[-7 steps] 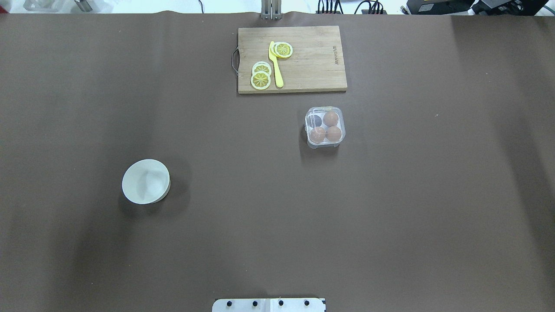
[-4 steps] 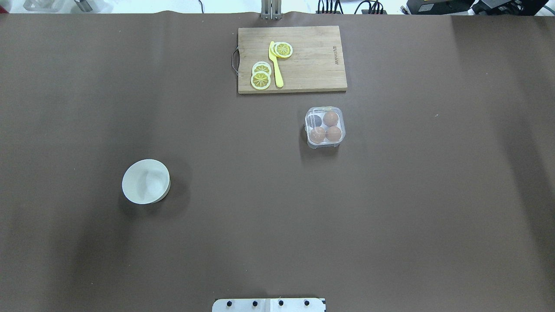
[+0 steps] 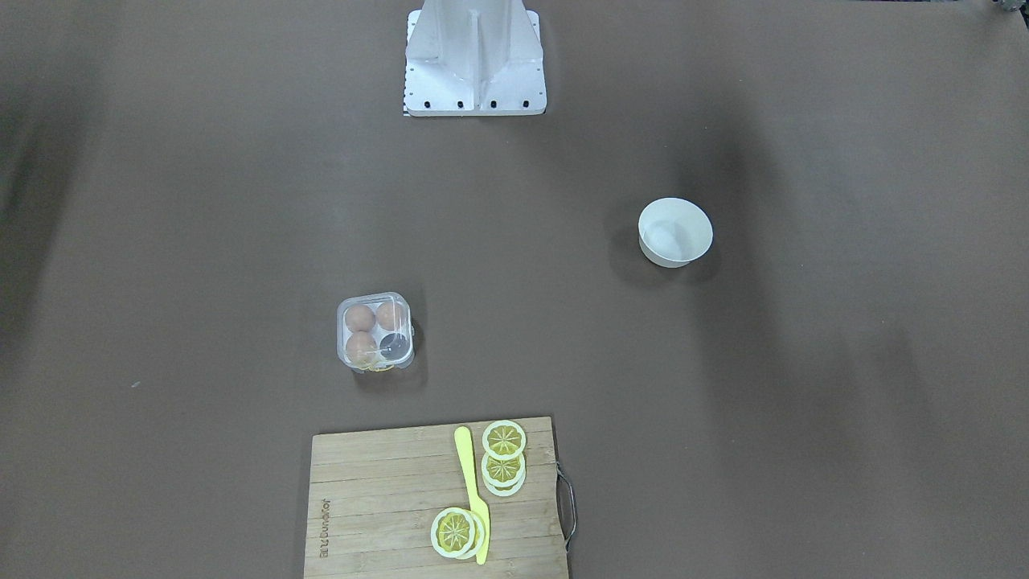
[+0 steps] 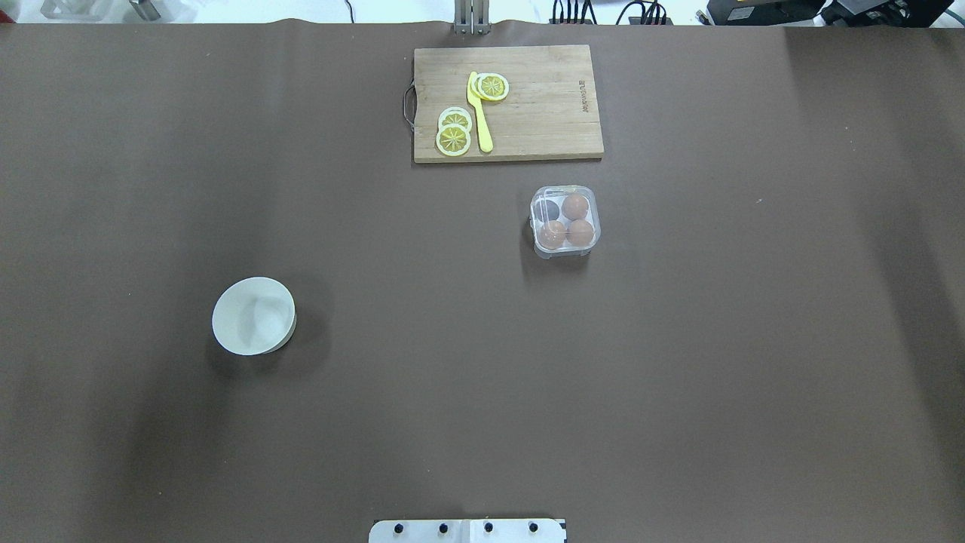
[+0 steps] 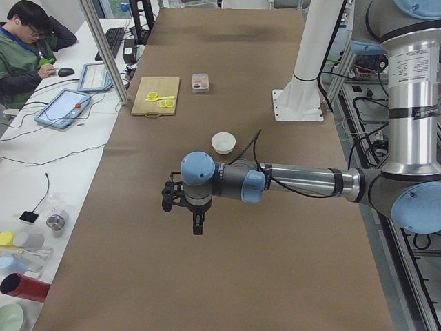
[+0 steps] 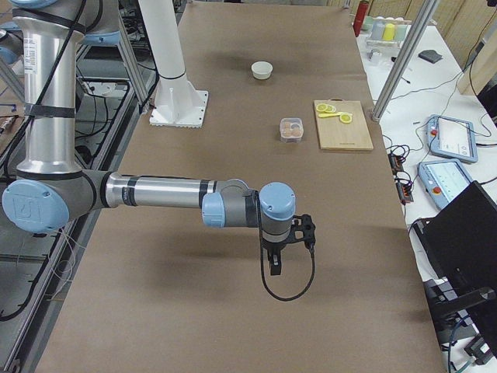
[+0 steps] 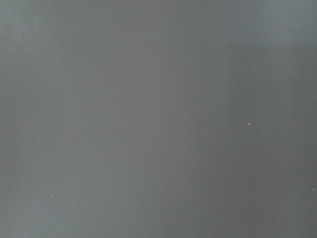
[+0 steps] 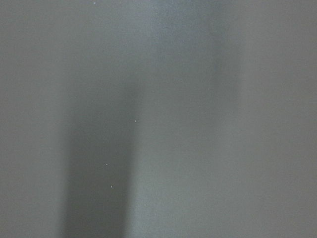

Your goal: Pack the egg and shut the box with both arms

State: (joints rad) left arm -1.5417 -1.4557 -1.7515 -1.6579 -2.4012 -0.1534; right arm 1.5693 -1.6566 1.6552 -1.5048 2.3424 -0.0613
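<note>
The box [image 4: 565, 221] is a small clear case right of the table's middle, just in front of the cutting board; it also shows in the front view [image 3: 375, 331]. Its clear lid looks down over the cells. Three orange-brown eggs lie in it, one egg [image 4: 575, 205] at the far right. The far-left cell [image 4: 550, 210] is dark and empty. My left gripper [image 5: 196, 224] shows only in the left side view, hanging over bare table far from the box. My right gripper [image 6: 273, 264] shows only in the right side view, likewise. I cannot tell whether either is open or shut.
A white bowl [image 4: 253, 315] stands at the near left. A wooden cutting board [image 4: 507, 103] with lemon slices [image 4: 454, 138] and a yellow knife [image 4: 479, 113] lies at the far edge. The white stand [image 3: 476, 56] is at the robot's base. Both wrist views show only table cover.
</note>
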